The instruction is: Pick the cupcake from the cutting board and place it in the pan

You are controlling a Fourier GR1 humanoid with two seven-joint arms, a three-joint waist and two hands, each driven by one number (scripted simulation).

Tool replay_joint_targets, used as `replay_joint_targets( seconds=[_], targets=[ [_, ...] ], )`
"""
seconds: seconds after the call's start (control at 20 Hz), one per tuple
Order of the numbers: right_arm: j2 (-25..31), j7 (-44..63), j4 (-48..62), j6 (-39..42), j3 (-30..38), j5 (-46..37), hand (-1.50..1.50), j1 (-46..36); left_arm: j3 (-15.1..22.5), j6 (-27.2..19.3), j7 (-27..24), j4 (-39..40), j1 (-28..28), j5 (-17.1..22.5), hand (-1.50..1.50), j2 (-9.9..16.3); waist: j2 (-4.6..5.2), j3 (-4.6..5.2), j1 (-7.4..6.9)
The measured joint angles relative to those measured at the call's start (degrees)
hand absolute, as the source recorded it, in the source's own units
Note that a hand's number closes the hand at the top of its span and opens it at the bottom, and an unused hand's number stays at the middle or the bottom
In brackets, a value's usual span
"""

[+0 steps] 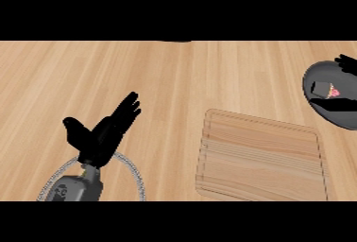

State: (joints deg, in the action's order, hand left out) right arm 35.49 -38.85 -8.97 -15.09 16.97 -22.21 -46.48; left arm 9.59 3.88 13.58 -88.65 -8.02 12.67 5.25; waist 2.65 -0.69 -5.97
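Note:
The cupcake (326, 89), pale with a pink top, lies tilted inside the dark round pan (315, 72) at the right edge of the head view. My right hand (346, 64) shows only partly at that edge. Its fingers reach over the pan above the cupcake and its thumb (333, 105) lies just below it, with a gap on either side of the cupcake. The wooden cutting board (261, 158) lies bare at lower centre-right. At lower left my left hand (101, 134) rests open with its fingers up, far from both.
A grey ring-shaped rim (134, 171) lies on the counter under my left forearm at the lower left. The light wooden counter (174, 80) stretches across the middle and far side.

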Motion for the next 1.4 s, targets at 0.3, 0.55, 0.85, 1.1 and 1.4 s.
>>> replay_joint_targets(
  seconds=[0.3,0.55,0.85,1.1,1.4],
  targets=[
    [1.5,-2.8,1.4,10.6,6.5,6.9,-1.50,-0.4,-0.6,0.0,-0.1,0.3,0.5,0.3,0.00,0.0,-0.09,0.00,0.87],
    [5.1,-2.3,3.4,21.8,8.7,9.2,-1.50,0.6,-0.7,-0.4,-0.3,0.5,0.5,0.0,0.00,-0.2,-0.07,-0.01,1.22],
    [9.4,-5.4,3.8,34.4,8.6,9.4,-1.50,4.1,-0.9,-0.4,-0.7,0.3,0.9,0.0,0.00,-0.1,-0.14,-0.09,1.68],
    [11.7,-5.4,3.0,39.1,8.4,9.4,-1.50,7.0,-1.1,-0.4,-1.4,0.8,1.5,-0.1,0.00,-0.1,-0.30,-0.14,2.25],
    [13.8,-5.1,1.2,41.7,8.1,9.5,-1.50,9.5,-0.8,-0.7,-1.2,0.4,2.0,-0.1,0.00,-0.6,-0.56,-0.21,2.63]
  ],
)
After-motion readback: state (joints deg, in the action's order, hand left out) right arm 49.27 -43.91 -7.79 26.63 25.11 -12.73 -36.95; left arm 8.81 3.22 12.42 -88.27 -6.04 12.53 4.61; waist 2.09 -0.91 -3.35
